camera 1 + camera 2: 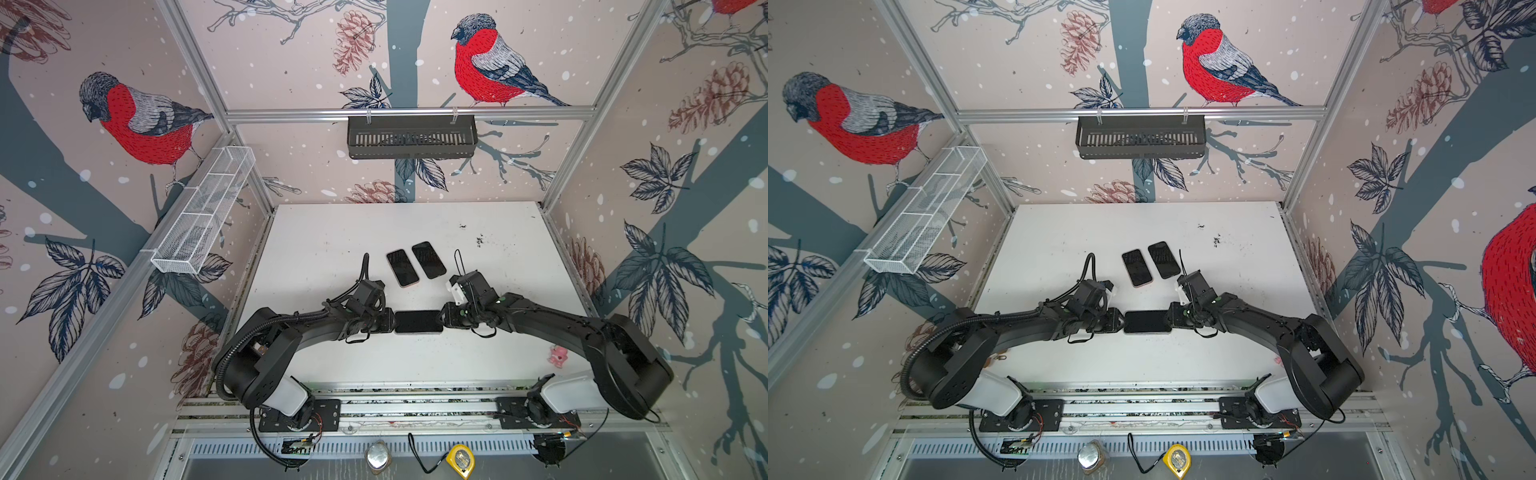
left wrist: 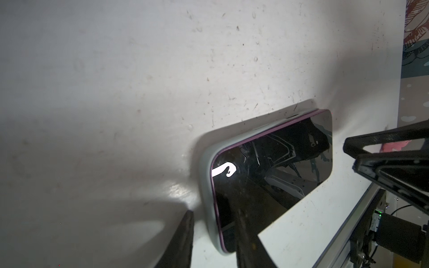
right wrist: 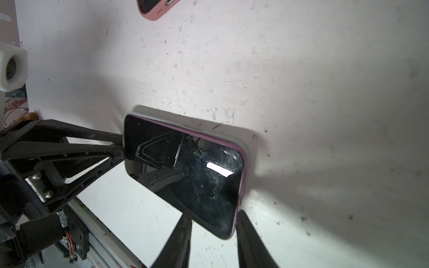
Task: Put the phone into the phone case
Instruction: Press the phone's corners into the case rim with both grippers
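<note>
Phone (image 1: 419, 321) (image 1: 1147, 321) lies flat on the white table (image 1: 332, 232), screen up, near the front edge and midway between the arms. Its long axis runs left to right across both top views, one short end towards each arm. Which end is the phone's top could not be determined. In the left wrist view the phone (image 2: 267, 167) is seen seated in the grey phone case (image 2: 205, 185), with a purple edge line showing inside the case rim. How fully it is seated along the near long side could not be judged. The left gripper (image 1: 390, 322) is placed at the phone's left end. Its fingers (image 2: 176, 239) stand apart: one overlies the screen, the other stands off the case with a strip of table between, so nothing is clamped. The right gripper (image 1: 444, 320) is placed at the right end. In its wrist view the gripper (image 3: 214, 214) straddles a corner of the phone (image 3: 185, 167), one finger (image 3: 250, 241) against the case edge. Whether a grip is made there could not be told. The screen shows only reflections. Two further dark phones (image 1: 402, 267) (image 1: 429, 259) lie side by side farther back, well apart from both grippers. A pink-cased one (image 3: 153, 9) is cut off by the frame edge in the right wrist view.
</note>
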### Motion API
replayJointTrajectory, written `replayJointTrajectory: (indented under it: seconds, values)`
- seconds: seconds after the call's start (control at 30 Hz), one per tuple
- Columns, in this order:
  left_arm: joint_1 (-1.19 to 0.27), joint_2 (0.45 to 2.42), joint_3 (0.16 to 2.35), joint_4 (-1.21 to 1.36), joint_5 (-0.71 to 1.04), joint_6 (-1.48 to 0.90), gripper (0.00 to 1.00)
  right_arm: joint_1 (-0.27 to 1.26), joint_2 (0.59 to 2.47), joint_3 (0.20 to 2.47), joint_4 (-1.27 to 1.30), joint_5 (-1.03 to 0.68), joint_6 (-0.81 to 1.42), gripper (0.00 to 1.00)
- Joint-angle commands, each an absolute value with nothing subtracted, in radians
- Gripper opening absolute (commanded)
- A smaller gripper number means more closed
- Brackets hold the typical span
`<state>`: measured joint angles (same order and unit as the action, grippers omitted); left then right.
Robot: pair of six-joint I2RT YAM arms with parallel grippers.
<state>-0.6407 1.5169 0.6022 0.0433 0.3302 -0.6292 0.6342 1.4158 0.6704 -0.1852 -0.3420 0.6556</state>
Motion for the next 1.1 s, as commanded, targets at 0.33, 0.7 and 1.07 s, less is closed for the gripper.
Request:
replayJointTrajectory:
  seconds: [0.33, 0.7, 1.07]
  values:
    - [-0.657, 1.549, 0.599, 0.014, 0.319, -0.634, 0.33, 0.655, 1.435, 0.644, -0.167, -0.346, 0.648, 0.28]
    - [-0.662, 1.554, 0.594, 0.025, 0.324, -0.642, 0.33, 0.692, 1.464, 0.652, -0.142, -0.353, 0.662, 0.25]
    - [-0.669, 1.560, 0.592, 0.034, 0.331, -0.646, 0.33, 0.712, 1.491, 0.663, -0.118, -0.365, 0.676, 0.24]
